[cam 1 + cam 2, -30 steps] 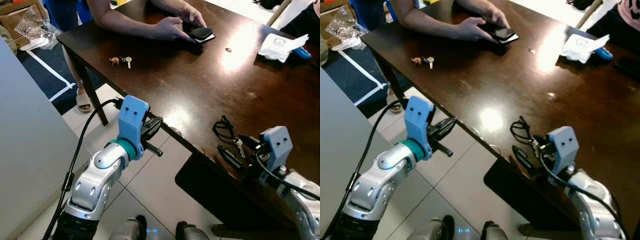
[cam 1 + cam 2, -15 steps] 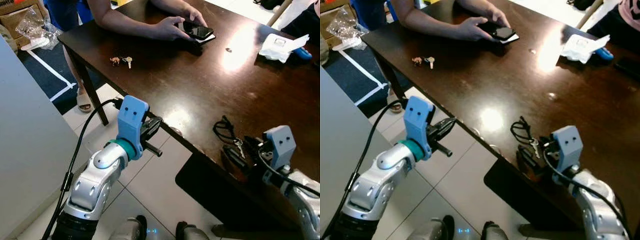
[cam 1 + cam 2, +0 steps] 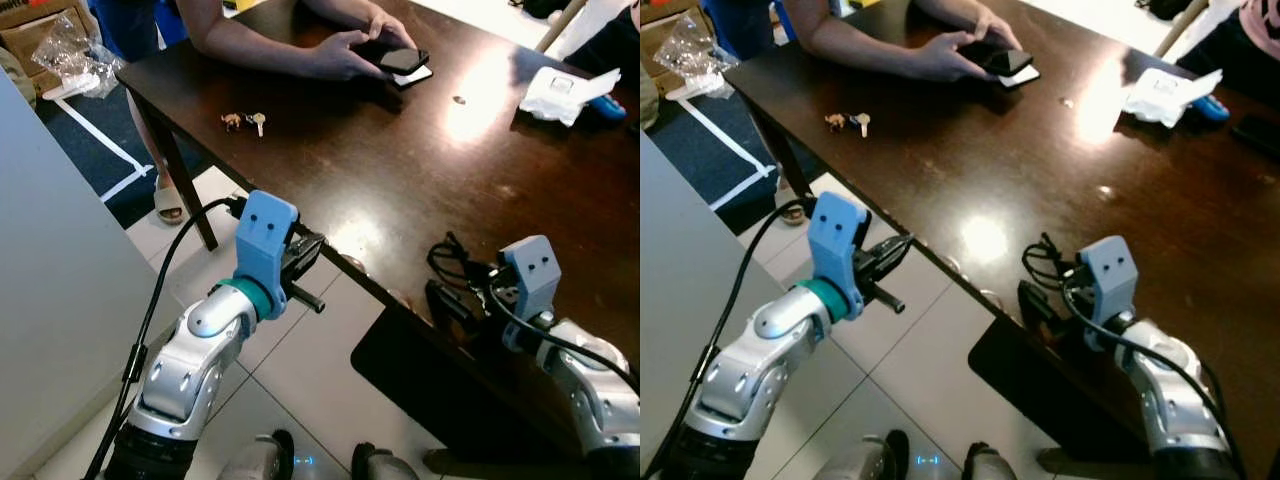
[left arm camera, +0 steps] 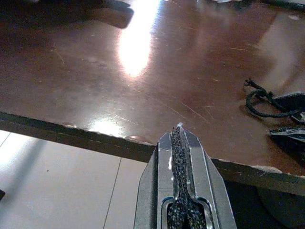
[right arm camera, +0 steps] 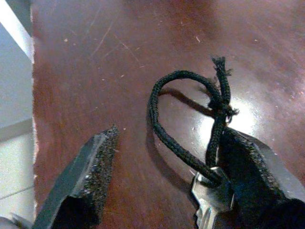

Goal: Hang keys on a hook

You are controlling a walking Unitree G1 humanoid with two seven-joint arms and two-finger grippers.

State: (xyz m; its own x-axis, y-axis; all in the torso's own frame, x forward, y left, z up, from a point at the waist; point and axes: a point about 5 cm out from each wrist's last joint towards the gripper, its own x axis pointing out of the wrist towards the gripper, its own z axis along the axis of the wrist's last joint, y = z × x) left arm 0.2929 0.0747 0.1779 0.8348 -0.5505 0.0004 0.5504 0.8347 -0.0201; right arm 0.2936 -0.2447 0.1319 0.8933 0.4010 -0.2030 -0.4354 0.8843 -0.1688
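A key (image 5: 212, 202) on a knotted loop of black cord (image 5: 181, 109) lies on the dark wooden table (image 3: 400, 170) near its front edge. My right gripper (image 3: 462, 285) is open low over the table. One finger lies beside the key and the other (image 5: 90, 176) on the far side of the cord loop (image 3: 448, 256). The key's blade is partly hidden under the near finger. My left gripper (image 3: 305, 255) is shut and empty, held in front of the table edge; its tip (image 4: 177, 131) points at the tabletop.
A second small bunch of keys (image 3: 243, 121) lies near the table's far left corner. A person's hands hold a phone (image 3: 402, 62) at the back. A white packet (image 3: 560, 92) sits at the back right. Tiled floor lies below the table edge.
My right gripper has moved forward and left over the table until its open fingers straddle the cord and key. The person's hands shifted the phone. The left arm stayed put.
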